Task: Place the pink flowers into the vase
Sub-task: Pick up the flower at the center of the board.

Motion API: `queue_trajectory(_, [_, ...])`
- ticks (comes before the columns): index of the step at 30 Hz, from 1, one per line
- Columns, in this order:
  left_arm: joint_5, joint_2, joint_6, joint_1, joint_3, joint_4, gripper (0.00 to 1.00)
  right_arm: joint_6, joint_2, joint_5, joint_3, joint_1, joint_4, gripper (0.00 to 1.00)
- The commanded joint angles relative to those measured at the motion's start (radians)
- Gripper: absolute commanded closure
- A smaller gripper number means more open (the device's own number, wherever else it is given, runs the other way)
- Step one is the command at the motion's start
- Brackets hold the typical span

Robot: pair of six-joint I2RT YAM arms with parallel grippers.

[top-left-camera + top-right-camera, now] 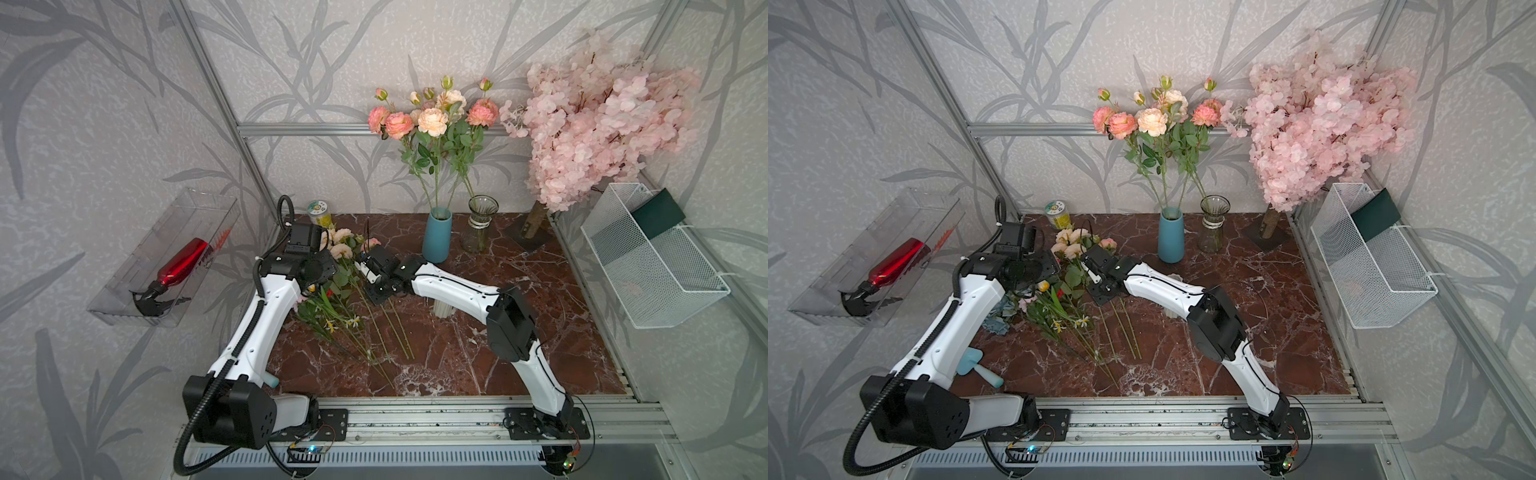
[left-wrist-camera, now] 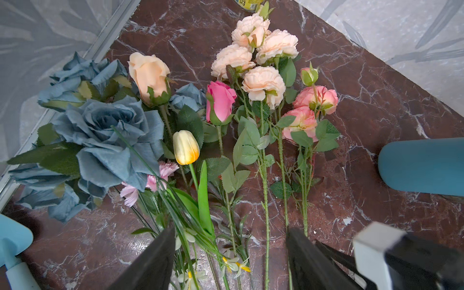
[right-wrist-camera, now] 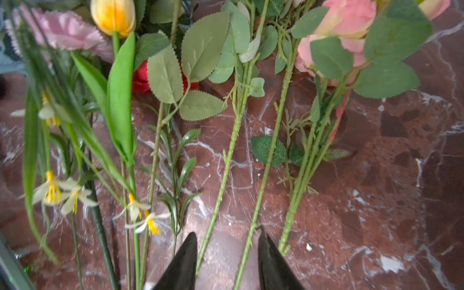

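The right tool (image 3: 227, 232) stands narrowly parted astride 2 stems of the pink flowers (image 3: 344, 20) lying on the surface (image 3: 376, 200); neither looks clamped. The left tool (image 2: 229, 233) gapes wide.

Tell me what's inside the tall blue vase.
Green stems of salmon-pink and peach peony sprays enter the mouth of the tall blue vase; its opaque wall hides their lower ends.

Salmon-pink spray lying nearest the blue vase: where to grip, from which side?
I'd grip the salmon-pink spray on its bare lower stem, below the leaves, coming straight down with the right tool spanning the stem crosswise. It lies flat on the marble; heads and leaves are bulky, that stretch is thin and clear.
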Motion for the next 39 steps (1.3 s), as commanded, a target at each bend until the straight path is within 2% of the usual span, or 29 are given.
queue_trajectory(1, [-0.003, -0.037, 0.038, 0.009, -0.024, -0.001, 0.29, 0.014, 0.093, 0.046, 0.138, 0.001, -0.058, 0.66])
queue_trajectory(8, [0.02, -0.066, 0.046, 0.028, -0.065, 0.022, 0.29, 0.018, 0.283, 0.047, 0.409, 0.001, -0.135, 0.7])
queue_trajectory(14, [0.047, -0.073, 0.045, 0.043, -0.074, 0.031, 0.29, 0.005, 0.349, 0.074, 0.491, 0.001, -0.13, 0.72])
queue_trajectory(20, [0.067, -0.076, 0.042, 0.059, -0.079, 0.039, 0.29, -0.01, 0.446, 0.065, 0.635, 0.0, -0.205, 0.69])
queue_trajectory(39, [0.082, -0.087, 0.041, 0.068, -0.089, 0.05, 0.29, -0.023, 0.499, 0.043, 0.6, -0.018, -0.169, 0.71])
